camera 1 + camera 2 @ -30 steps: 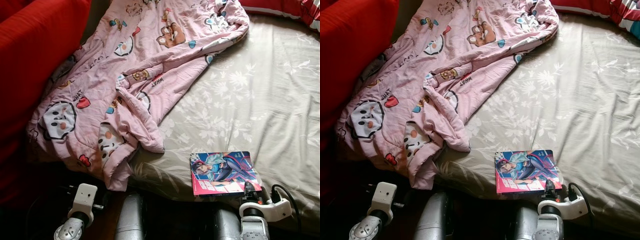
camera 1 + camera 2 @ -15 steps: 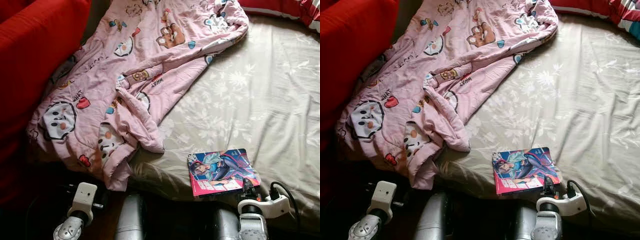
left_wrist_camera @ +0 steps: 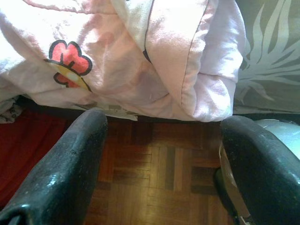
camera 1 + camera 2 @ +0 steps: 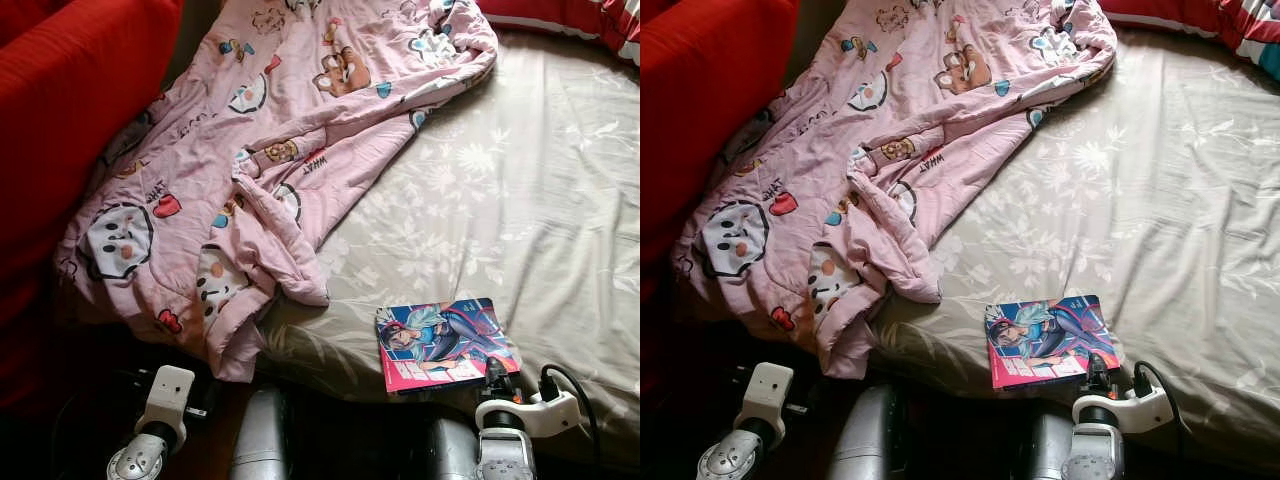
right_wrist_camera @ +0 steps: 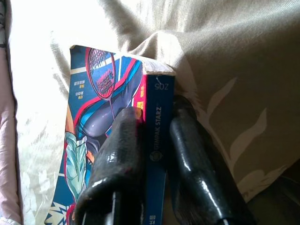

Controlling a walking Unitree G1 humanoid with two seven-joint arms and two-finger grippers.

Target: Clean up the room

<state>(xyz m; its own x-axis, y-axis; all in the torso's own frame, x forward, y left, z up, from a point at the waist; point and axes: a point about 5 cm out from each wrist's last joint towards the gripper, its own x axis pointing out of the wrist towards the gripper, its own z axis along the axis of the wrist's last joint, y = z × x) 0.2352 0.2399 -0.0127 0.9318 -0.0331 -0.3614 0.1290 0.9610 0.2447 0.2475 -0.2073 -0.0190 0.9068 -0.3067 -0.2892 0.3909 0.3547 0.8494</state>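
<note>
A colourful comic book [image 4: 445, 338] lies at the near edge of the bed, on the beige leaf-patterned sheet [image 4: 520, 200]. My right gripper [image 5: 157, 110] is shut on the book's blue spine [image 5: 158, 126]. One finger presses on the cover and the other is under the spine. From the head views this gripper [image 4: 497, 376] sits at the book's near right corner. A crumpled pink cartoon blanket [image 4: 250, 170] covers the bed's left side and hangs over the edge. My left gripper [image 3: 164, 136] is open, high over the floor just in front of the blanket's hanging hem [image 3: 187, 70].
A red sofa or cushion [image 4: 70, 90] stands along the left, against the blanket. A red pillow [image 4: 560, 15] lies at the far right of the bed. Parquet floor [image 3: 159, 178] runs under the bed edge. A black cable [image 4: 585, 395] loops at my right wrist.
The book has turned slightly and shifted a little away from me with my right gripper on it. The left arm has not moved.
</note>
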